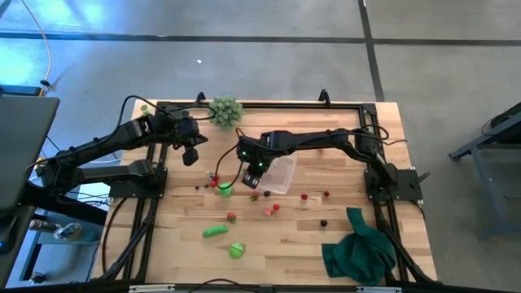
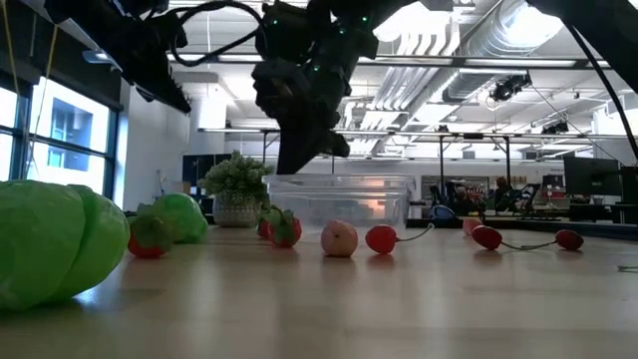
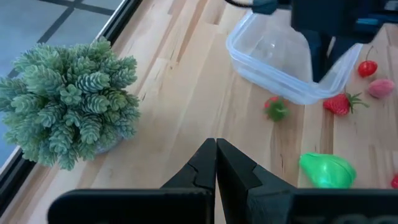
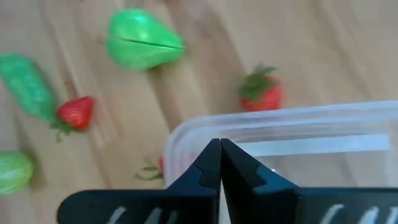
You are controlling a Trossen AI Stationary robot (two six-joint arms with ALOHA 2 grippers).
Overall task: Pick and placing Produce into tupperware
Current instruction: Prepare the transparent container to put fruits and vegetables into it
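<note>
Produce lies scattered on the pale wooden tabletop, most of it on the near side of the right pincer: small red toy strawberries with green leafy caps, a bright green rounded piece split by a seam, a green oblong pod with a bumpy skin, a round green ball, a pinkish peach-like ball, and red cherries on thin stems farther toward the right arm's base. The small clear plastic tupperware, square with rounded corners, sits just beside the right pincer, which hangs over its rim with both dark fingers pressed together and nothing between them; the container's see-through walls look bare inside.

The left pincer hovers well apart, toward the far left edge, its fingers likewise closed on nothing. Just beyond it stands a spiky pale-green ball of scaly, cone-like tufts. A strawberry and the bright green seamed piece lie between the left pincer and the tupperware. A crumpled dark green cloth rests at the near right corner, clear of both arms.
</note>
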